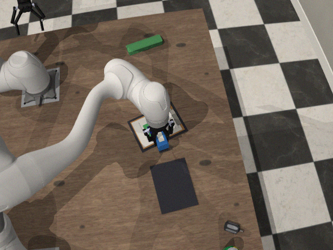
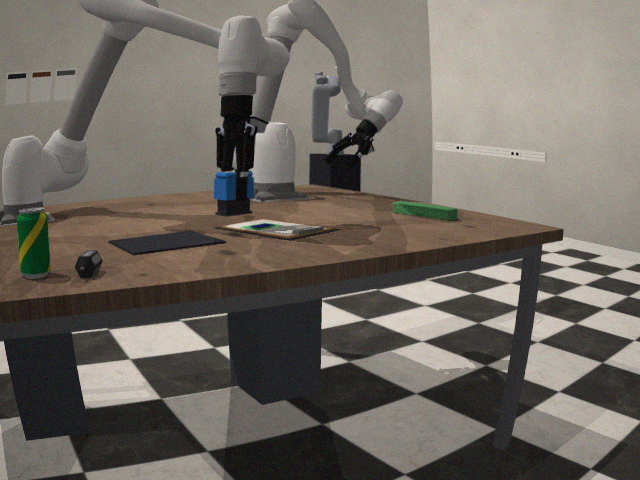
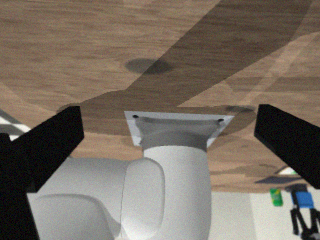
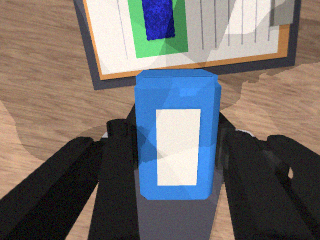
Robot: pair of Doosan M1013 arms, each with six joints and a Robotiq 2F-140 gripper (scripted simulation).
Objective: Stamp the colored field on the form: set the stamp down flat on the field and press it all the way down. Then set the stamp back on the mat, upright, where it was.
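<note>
At centre of the top view, R gripper (image 1: 158,134) (image 2: 235,173) (image 4: 177,145) has the stamp (image 1: 162,145) (image 2: 225,187) (image 4: 177,90) clenched b/w its fingers, upright, off the table. Form (image 1: 143,138) (image 2: 299,227) (image 4: 112,50) just above it in R wrist view; blue mark (image 2: 262,225) (image 4: 159,20) on the green field (image 2: 248,224) (image 4: 179,42), so stamping looks done. Mat (image 1: 175,185) (image 2: 166,241), lower centre of top view, still w/o stamp: return + release left. L gripper (image 1: 28,20) (image 2: 354,144) (image 3: 169,135), upper left there, wide open, nothing held.

Checkered floor (image 1: 290,185) (image 2: 372,418) (marble-like), plain beige wall (image 1: 327,35) (image 2: 522,93).
</note>
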